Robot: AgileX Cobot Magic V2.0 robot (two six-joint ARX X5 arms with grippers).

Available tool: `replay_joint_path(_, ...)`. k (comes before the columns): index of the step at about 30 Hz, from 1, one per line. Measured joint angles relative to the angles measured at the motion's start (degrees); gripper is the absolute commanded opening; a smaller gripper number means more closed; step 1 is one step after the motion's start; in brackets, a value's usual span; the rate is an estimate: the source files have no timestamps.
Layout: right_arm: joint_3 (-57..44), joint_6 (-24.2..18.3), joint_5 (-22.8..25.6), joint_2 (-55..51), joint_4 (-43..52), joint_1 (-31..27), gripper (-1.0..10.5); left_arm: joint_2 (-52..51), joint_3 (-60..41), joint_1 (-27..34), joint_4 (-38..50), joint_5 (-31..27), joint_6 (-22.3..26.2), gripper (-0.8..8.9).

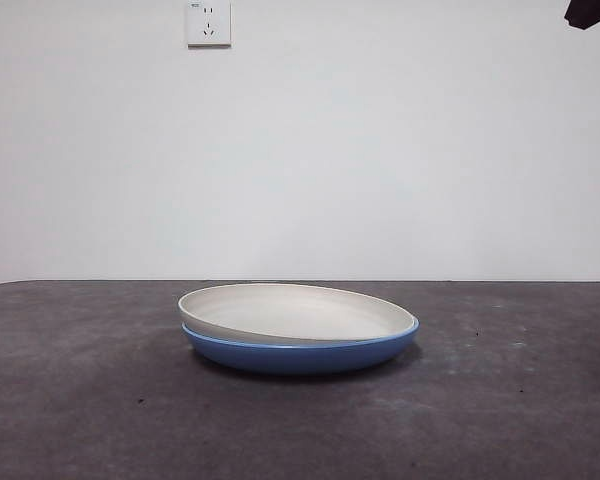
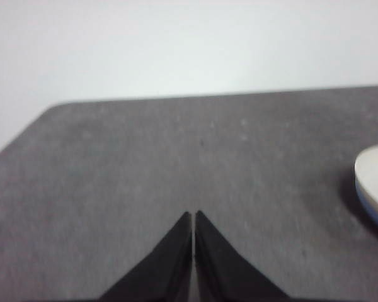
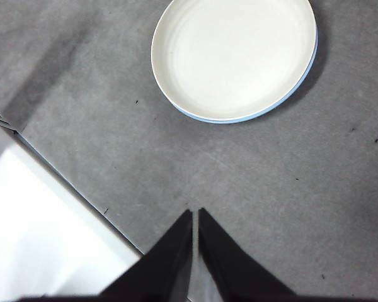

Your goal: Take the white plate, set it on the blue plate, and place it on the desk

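**Already stacked: white plate sat in the blue plate, both arms away**

Already the white plate (image 1: pixel 298 312) lay inside the blue plate (image 1: pixel 300 352), and the pair stood near the middle of the desk (image 1: pixel 80 400), far from its edges. The white plate was not level: one side of its rim rode above the blue rim, while the other side sat down in it.

The risk, as I judge it, was in the next step. If the white plate had to be lifted out and put on the desk, a gripper closing on the raised rim could push the plate sideways, or drag the blue plate with it, because the two touched closely. A thin, sloped rim also gives little hold, so the plate could slip and drop.

The left gripper (image 2: pixel 193 217) had its jaws closed together, holding nothing, with the stack off to one side. The right gripper (image 3: pixel 194 214) was also closed and empty, above bare desk, well apart from the plates.
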Motion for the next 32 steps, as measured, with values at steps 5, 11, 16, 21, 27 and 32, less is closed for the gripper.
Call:
replay_joint_path(5, 0.0, 0.0, -0.02, 0.0, 0.0, 0.0, 0.1, 0.02, 0.0, 0.0, -3.67, -0.07, 0.0, 0.09)
replay_joint_path(11, 0.0, 0.0, 0.02, 0.0, 0.0, 0.0, 0.1, 0.0, -0.02, 0.0, -3.65, -0.09, 0.0, 0.09)
replay_joint_path(16, 0.0, 0.0, 0.0, 0.0, 0.0, 0.0, 0.1, 0.0, -0.02, 0.0, -3.65, -0.09, 0.0, 0.09)
replay_joint_path(21, 0.0, 0.0, 0.0, 0.0, 0.0, 0.0, 0.1, 0.0, 0.0, 0.0, -3.65, -0.09, 0.0, 0.09)
replay_joint_path(27, 0.0, 0.0, 0.0, 0.0, 0.0, 0.0, 0.1, 0.0, -0.02, 0.0, -3.67, -0.09, 0.0, 0.09)
replay_joint_path(32, 0.0, 0.0, 0.0, 0.0, 0.0, 0.0, 0.1, 0.0, -0.02, 0.0, -3.65, -0.09, 0.0, 0.09)
